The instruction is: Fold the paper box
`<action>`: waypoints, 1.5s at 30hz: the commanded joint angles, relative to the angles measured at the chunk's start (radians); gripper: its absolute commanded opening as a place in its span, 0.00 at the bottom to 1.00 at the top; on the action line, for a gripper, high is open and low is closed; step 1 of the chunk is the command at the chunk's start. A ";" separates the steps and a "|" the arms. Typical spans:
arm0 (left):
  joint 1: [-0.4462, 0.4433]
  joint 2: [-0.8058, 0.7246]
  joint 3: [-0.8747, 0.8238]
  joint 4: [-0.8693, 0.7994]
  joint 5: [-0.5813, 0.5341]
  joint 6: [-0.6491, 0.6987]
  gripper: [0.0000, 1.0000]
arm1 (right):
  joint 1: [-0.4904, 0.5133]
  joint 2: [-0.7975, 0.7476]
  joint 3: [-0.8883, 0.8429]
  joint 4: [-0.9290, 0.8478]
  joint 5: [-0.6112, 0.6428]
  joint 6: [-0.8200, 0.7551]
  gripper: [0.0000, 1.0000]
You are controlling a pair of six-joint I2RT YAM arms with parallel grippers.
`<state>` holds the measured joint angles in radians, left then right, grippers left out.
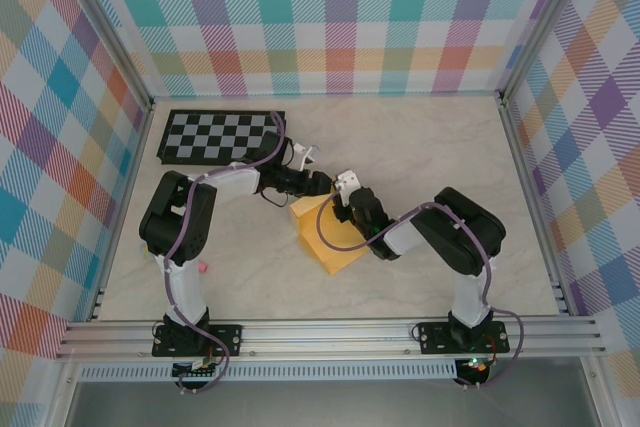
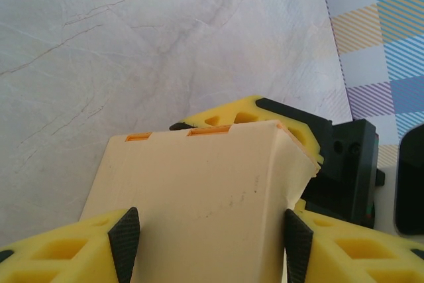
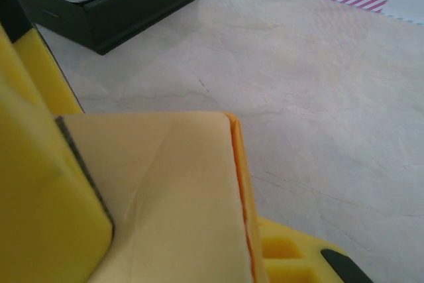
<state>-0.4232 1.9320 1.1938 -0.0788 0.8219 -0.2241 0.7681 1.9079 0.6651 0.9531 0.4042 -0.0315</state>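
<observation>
Yellow-orange paper box (image 1: 330,239) rests on the worktop (image 1: 430,147). Left claw (image 2: 205,236) clamps its sides; right claw (image 1: 348,209) pinches its top edge

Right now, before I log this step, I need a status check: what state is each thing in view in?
paper box: folded up into a box shape, held by both grippers.
left gripper: closed on the paper box, one pad on each side.
right gripper: closed on one end of the paper box.
checkerboard: lying flat, untouched.
</observation>
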 commanded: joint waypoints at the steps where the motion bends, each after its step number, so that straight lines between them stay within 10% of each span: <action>1: -0.023 0.046 -0.008 -0.063 -0.030 -0.027 0.60 | 0.039 0.031 0.037 0.028 0.106 -0.035 0.18; 20: 0.060 -0.183 0.019 -0.108 -0.047 -0.039 0.76 | -0.025 -0.134 0.042 -0.206 -0.246 -0.108 0.08; 34: 0.260 -0.481 -0.104 -0.164 -0.348 -0.099 0.82 | -0.093 -0.290 0.492 -1.339 -0.638 -0.822 0.13; 38: 0.275 -0.511 -0.168 -0.160 -0.399 -0.099 0.83 | -0.094 -0.184 0.708 -1.703 -0.563 -0.987 0.15; 45: 0.278 -0.509 -0.273 -0.123 -0.427 -0.124 0.83 | -0.084 -0.027 0.815 -1.811 -0.395 -1.112 0.18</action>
<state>-0.1581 1.4425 0.9466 -0.2115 0.4225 -0.3286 0.6781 1.8191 1.4487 -0.6868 -0.0490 -1.0363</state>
